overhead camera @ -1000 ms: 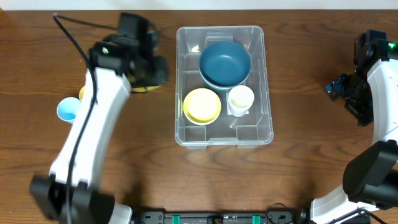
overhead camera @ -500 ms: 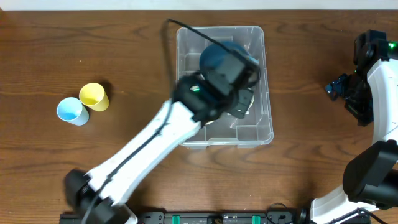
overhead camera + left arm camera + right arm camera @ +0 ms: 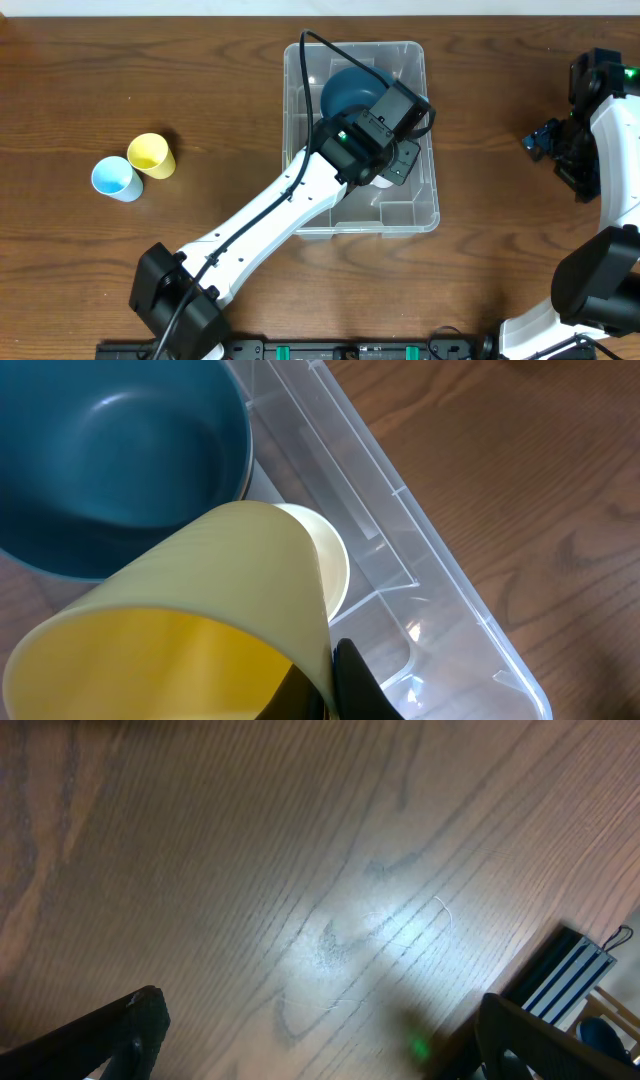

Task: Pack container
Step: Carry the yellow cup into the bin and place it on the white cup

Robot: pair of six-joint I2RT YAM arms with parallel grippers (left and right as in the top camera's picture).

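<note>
Over the container [image 3: 410, 215], left hand [image 3: 325, 685] pinching yellow cup [image 3: 190, 610], hidden overhead, right hand [image 3: 320, 1010] spread

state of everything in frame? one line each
container: open, no lid, partly packed
blue bowl: upright in container
cream cup: upright in container, beside bowl
held yellow cup: tilted, above container
left fingers: shut on held yellow cup
right fingers: open, empty
table yellow cup: upright on table
light blue cup: upright, beside it

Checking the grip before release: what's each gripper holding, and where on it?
Left gripper pinches a yellow cup by its rim; right gripper is open, holding nothing.
</note>
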